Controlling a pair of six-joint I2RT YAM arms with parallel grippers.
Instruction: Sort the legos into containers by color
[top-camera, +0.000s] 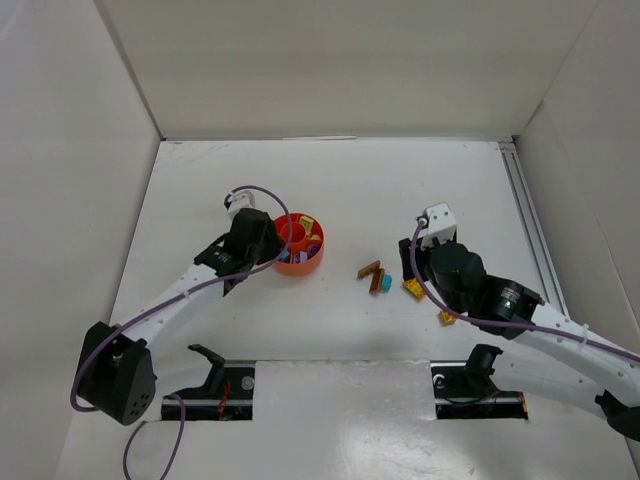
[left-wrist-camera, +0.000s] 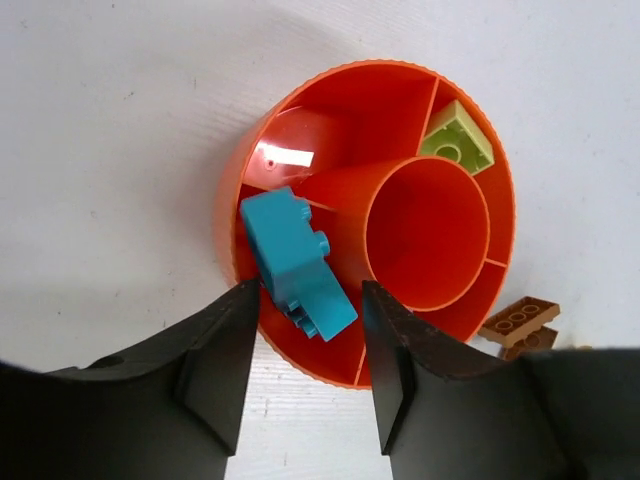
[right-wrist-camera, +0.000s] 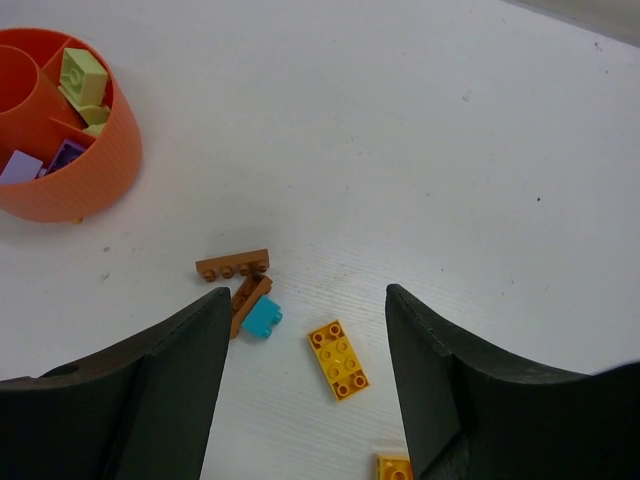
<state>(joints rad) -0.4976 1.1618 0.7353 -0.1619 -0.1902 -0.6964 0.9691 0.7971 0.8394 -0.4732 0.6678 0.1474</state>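
Closest to my left wrist camera stands my left claw (left-wrist-camera: 308, 290), with its two dark fingers (left-wrist-camera: 225, 370) spread apart. Between the tips lies the lower end of a teal brick (left-wrist-camera: 295, 262). It rests tilted in a wedge compartment of the orange dish (left-wrist-camera: 228, 215), and I cannot tell if the tips touch it. Beyond this brick is the round hub (left-wrist-camera: 430, 235) of the dish, and in a wedge on its far side lies one yellow-green brick (left-wrist-camera: 457, 147). Just outside the dish, on the white tabletop (left-wrist-camera: 120, 150), two brown bricks (left-wrist-camera: 520, 317) lie together.

My right claw (right-wrist-camera: 307, 292) is also spread wide and holds nothing; it hangs over the tabletop. Nearest below it is an orange-yellow brick (right-wrist-camera: 393, 468), cut by the bottom edge of the view, and then a whole one of the same color. A little farther lies a small teal brick (right-wrist-camera: 262, 318), touching one of the brown bricks. Well apart, at the far left, the dish shows purple bricks (right-wrist-camera: 65, 155) and yellow-green ones.
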